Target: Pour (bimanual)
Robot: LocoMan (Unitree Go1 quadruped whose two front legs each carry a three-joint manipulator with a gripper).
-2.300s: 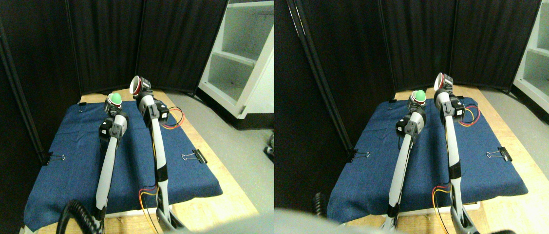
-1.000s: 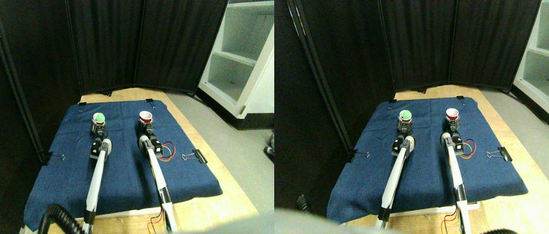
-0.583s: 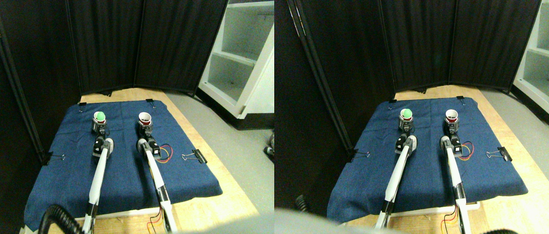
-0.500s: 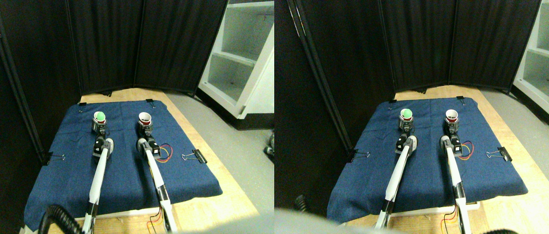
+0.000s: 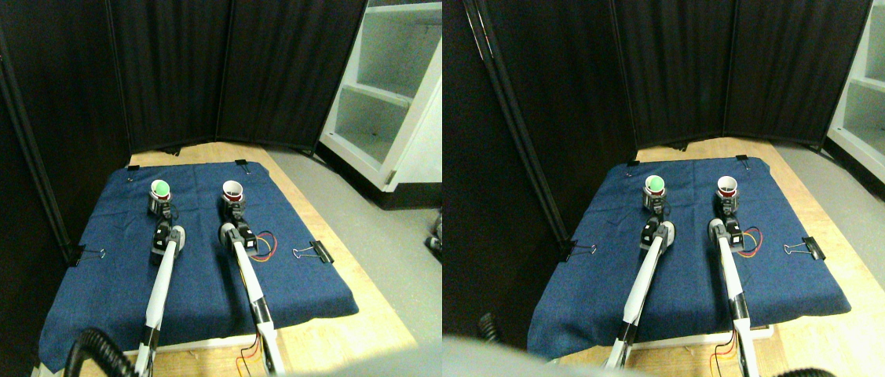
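Observation:
Two small cups stand upright on the blue cloth point(image 5: 199, 275) near its far end. The left cup point(image 5: 160, 193) holds a green ball point(image 5: 161, 188). The right cup point(image 5: 233, 191) is red with a white inside and looks empty. My left gripper point(image 5: 161, 207) sits at the base of the left cup, on its near side. My right gripper point(image 5: 235, 209) sits the same way at the base of the right cup. Both pale arms lie low over the cloth, roughly parallel.
The cloth covers a wooden board point(image 5: 332, 345) and is held by binder clips, one at the left edge point(image 5: 89, 254) and one at the right edge point(image 5: 316, 251). Dark curtains hang behind. A white shelf unit point(image 5: 395, 86) stands at the right. Coloured wires point(image 5: 265, 245) loop beside my right arm.
Both arms have come down from holding the cups high, and the cups now stand on the cloth. In the last half second my left arm's wrist drew back slightly toward me.

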